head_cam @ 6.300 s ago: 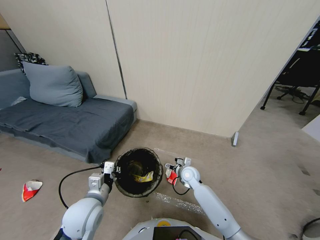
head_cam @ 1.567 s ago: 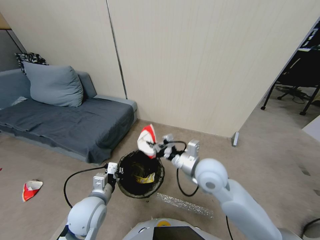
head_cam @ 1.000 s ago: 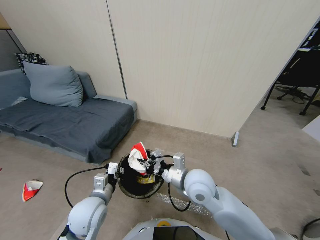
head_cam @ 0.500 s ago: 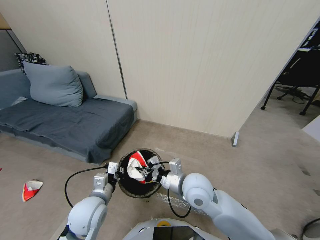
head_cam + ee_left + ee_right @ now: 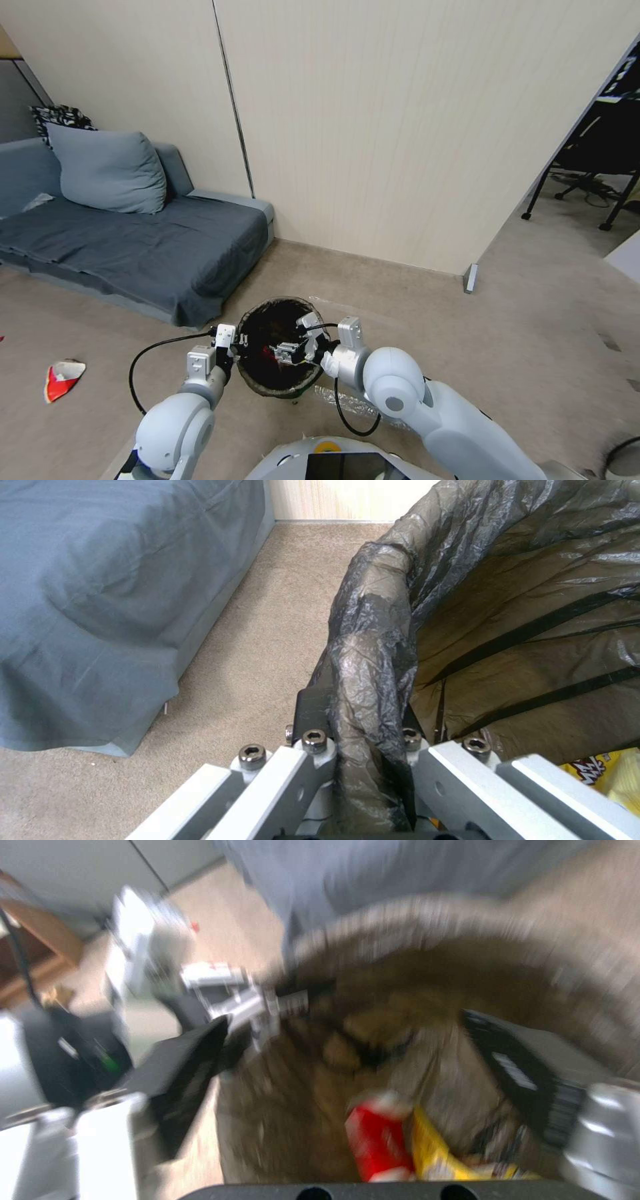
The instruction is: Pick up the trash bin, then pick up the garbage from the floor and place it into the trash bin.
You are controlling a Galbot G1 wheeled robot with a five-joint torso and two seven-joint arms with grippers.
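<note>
The trash bin [image 5: 248,380], lined with a dark bag, hangs just above the floor in front of me. My left gripper [image 5: 230,343] is shut on its rim [image 5: 370,680], one finger inside and one outside. Over the bin's mouth my right gripper [image 5: 288,349] is open, holding nothing. Garbage lies in the bin below it: a red-and-white wrapper [image 5: 377,1140] and a yellow wrapper [image 5: 433,1150]. In the head view a bit of red [image 5: 267,351] shows inside. Another red-and-white wrapper [image 5: 61,379] lies on the floor far to the left.
A grey sofa [image 5: 133,247] with a cushion [image 5: 107,170] stands left of the bin, close to its side. A wall [image 5: 400,133] runs behind. Clear plastic film [image 5: 343,400] lies on the carpet under my right arm. A chair [image 5: 600,153] stands at the far right.
My right gripper came up over the bin's mouth with the red-and-white wrapper and opened. The wrapper has dropped inside. The left gripper and the bin have held still.
</note>
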